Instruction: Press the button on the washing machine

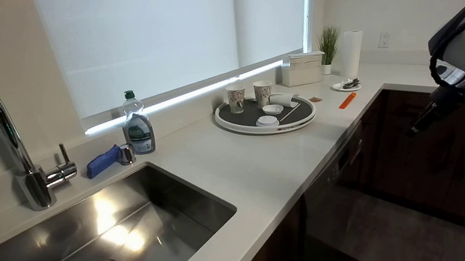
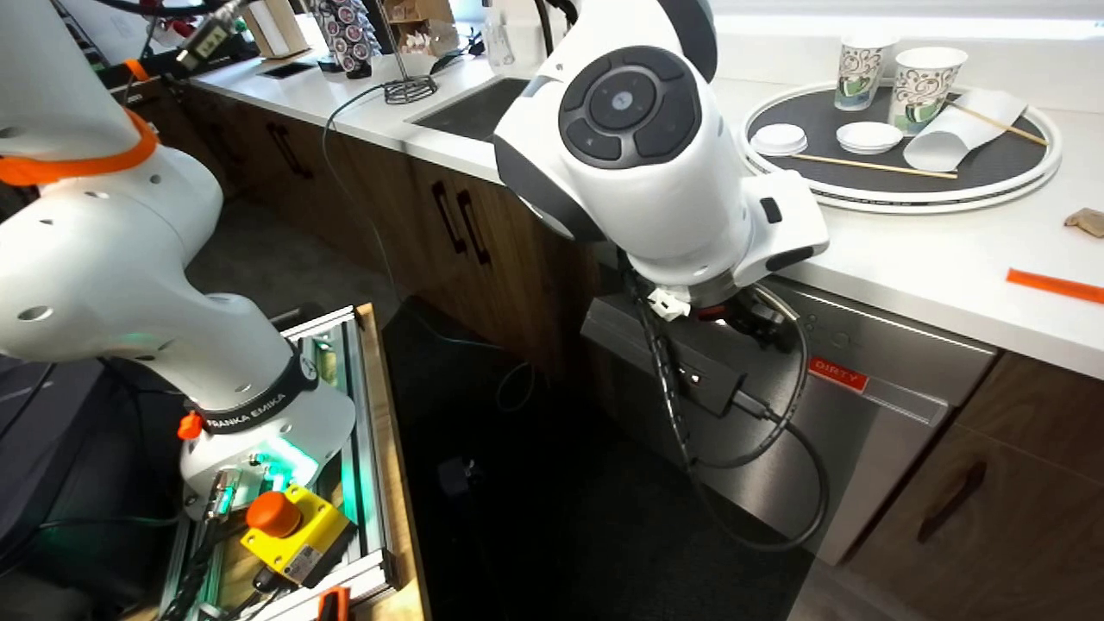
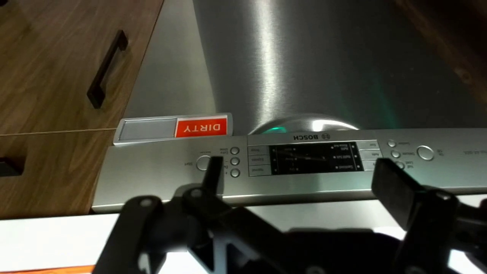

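Below the white countertop, the closed Bosch dishwasher is being observed. Forward of the countertop, the Robotiq gripper is being held with fingers parted. Beneath the countertop, a DIRTY sign and Start button are being displayed.

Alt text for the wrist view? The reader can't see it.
The robot's open hand faces the control panel of a steel Bosch machine, lettering upside down, one finger partly hiding the Start button. A red DIRTY label sits beside the panel; a wooden cabinet stands at left.

kitchen: sink, faucet, cabinets
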